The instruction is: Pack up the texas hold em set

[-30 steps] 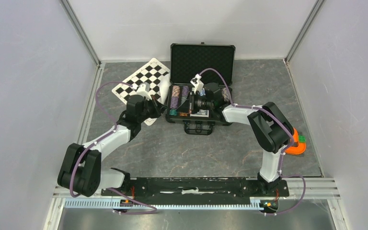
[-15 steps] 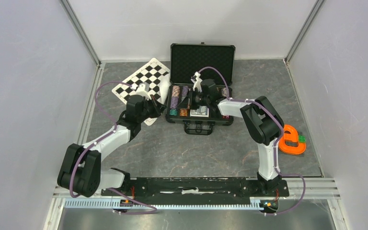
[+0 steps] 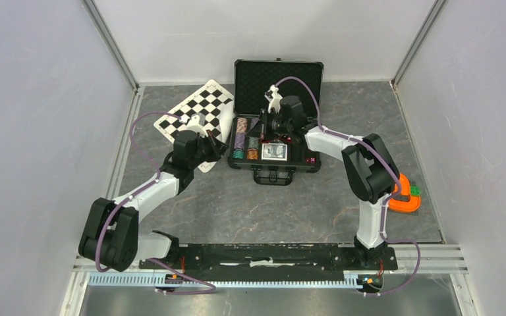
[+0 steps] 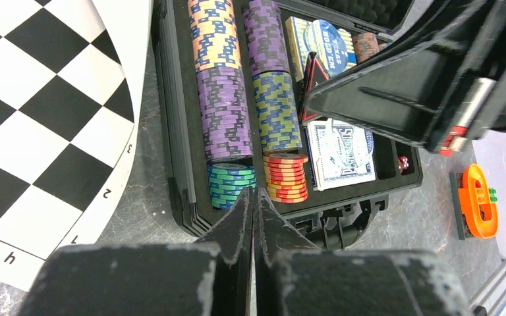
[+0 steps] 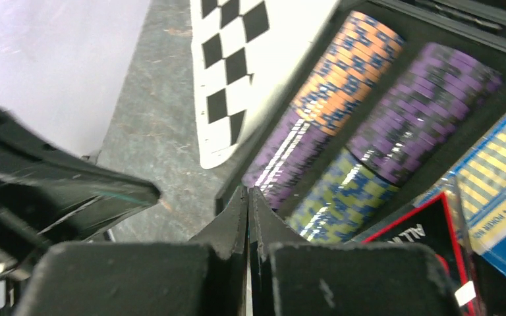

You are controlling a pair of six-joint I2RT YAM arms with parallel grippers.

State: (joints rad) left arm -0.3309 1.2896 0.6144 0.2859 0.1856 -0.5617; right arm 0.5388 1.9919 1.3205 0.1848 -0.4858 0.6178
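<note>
Top external view: black case (image 3: 273, 171) open on surface (image 3: 250, 204), lid (image 3: 278, 79) upright at far side. Poker chips (image 4: 223, 112) and card deck (image 4: 340, 158) seated inside.

Left end effector (image 4: 253, 197): fully closed, empty, at near-left corner of case.

Right end effector (image 5: 248, 194): fully closed, empty, above poker chips.

Probable step: close lid. Hook closed tips behind lid top edge. Push evenly. Brace case against sliding.

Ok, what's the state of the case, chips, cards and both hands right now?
case: open, lid standing up at the back.
chips: packed in rows inside the case.
card deck: lying flat inside the case.
left hand: shut, holding nothing.
right hand: shut, holding nothing.
</note>
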